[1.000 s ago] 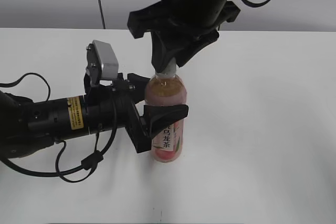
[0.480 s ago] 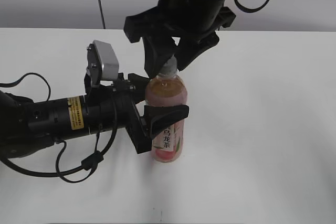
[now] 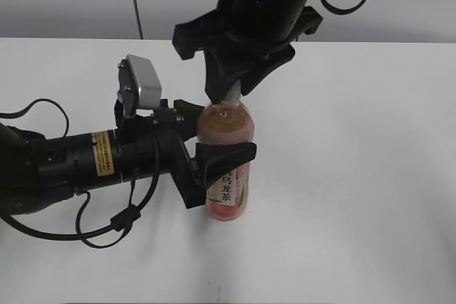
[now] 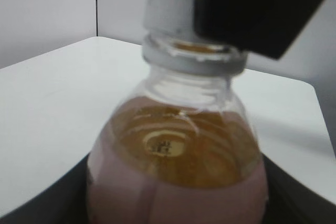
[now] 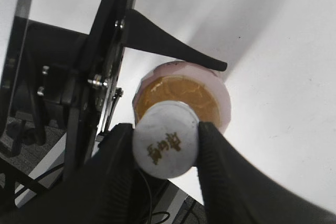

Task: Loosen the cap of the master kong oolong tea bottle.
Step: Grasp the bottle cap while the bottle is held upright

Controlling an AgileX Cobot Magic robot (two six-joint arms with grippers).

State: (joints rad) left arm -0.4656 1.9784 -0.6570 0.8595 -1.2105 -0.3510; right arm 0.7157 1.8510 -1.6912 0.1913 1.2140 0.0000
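Note:
The master kong oolong tea bottle (image 3: 226,154) stands upright on the white table, with amber-pink tea and a pink and white label. My left gripper (image 3: 214,161) is shut on its body from the left. In the left wrist view the bottle's shoulder (image 4: 178,156) fills the frame. The white cap (image 5: 166,140) sits on the neck, and it shows in the left wrist view (image 4: 170,3) too. My right gripper (image 5: 167,142) comes down from above and is shut on the cap, one finger on each side; in the exterior view (image 3: 229,90) it hides most of the cap.
The white table (image 3: 356,176) stretches around the bottle. The left arm and its black cables (image 3: 107,226) lie along the table at the left. A grey wall stands behind the table.
My right gripper turned about the cap: its fingers stood wider around the neck half a second ago and now sit closed on the cap again. The bottle and left gripper stayed still.

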